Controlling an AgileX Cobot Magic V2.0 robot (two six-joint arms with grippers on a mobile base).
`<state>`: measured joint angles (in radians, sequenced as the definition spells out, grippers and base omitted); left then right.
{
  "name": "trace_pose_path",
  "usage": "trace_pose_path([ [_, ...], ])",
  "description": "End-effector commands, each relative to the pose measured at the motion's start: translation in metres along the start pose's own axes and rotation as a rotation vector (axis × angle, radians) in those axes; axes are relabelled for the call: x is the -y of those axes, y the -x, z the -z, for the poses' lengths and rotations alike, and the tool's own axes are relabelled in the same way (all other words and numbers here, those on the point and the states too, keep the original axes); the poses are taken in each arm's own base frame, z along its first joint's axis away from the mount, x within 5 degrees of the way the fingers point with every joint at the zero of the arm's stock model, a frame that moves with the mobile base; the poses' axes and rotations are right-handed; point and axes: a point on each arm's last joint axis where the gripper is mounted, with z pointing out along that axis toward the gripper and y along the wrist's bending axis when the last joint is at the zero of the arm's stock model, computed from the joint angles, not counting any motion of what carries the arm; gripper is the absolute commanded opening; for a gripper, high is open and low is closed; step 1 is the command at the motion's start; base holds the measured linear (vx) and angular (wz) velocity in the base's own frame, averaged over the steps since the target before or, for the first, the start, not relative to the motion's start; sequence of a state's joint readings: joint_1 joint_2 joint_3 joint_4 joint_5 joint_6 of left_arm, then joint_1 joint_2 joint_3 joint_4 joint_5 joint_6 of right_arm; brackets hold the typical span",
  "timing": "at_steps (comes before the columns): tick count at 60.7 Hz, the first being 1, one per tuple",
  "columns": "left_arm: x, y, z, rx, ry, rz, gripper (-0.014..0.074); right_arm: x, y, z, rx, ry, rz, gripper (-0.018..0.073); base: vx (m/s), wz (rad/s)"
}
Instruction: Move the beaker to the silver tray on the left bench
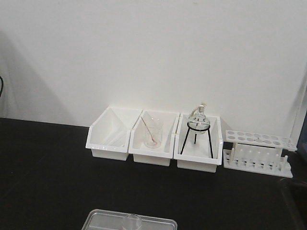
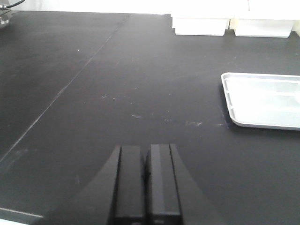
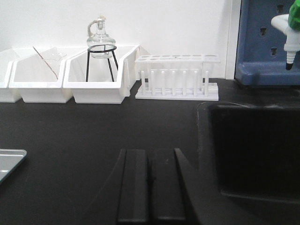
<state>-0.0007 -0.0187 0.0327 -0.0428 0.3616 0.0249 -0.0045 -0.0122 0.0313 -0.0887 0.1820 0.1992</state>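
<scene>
Beaker [image 1: 133, 222] on silver tray [image 1: 103, 219] — hands [image 2: 146, 180] closed, empty.

We see three bins in a row against the wall on the left bench [image 1: 43, 182]: the left bin [image 1: 109, 134], the middle bin [image 1: 152, 141] holding a beaker with a rod [image 1: 153, 134], and the right bin [image 1: 199, 146] holding a flask on a tripod [image 1: 198, 125]. A test-tube rack [image 1: 257, 153] sits right of them. In front, the silver tray [image 1: 103, 221] carries the beaker [image 1: 133, 222].

Clear beaker [image 1: 133, 222] on pale silver tray [image 1: 98, 221], matte black bench [image 1: 43, 182], white bins [image 1: 153, 139].
</scene>
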Motion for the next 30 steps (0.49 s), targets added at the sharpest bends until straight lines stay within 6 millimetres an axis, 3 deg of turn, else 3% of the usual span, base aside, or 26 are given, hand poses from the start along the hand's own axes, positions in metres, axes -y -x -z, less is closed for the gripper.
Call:
trace_pose_path([
  [1,0.0001,0.0012,-0.0015,0.066,-0.004,0.008,0.0001,-0.0012,0.0064,0.0007,0.09,0.014,-0.002,-0.0014,0.0,0.0],
  [30,0.0001,0.0012,-0.0015,0.066,-0.004,0.008,0.0001,-0.0012,0.0064,0.0007,0.09,0.014,-0.002,-0.0014,0.0,0.0],
])
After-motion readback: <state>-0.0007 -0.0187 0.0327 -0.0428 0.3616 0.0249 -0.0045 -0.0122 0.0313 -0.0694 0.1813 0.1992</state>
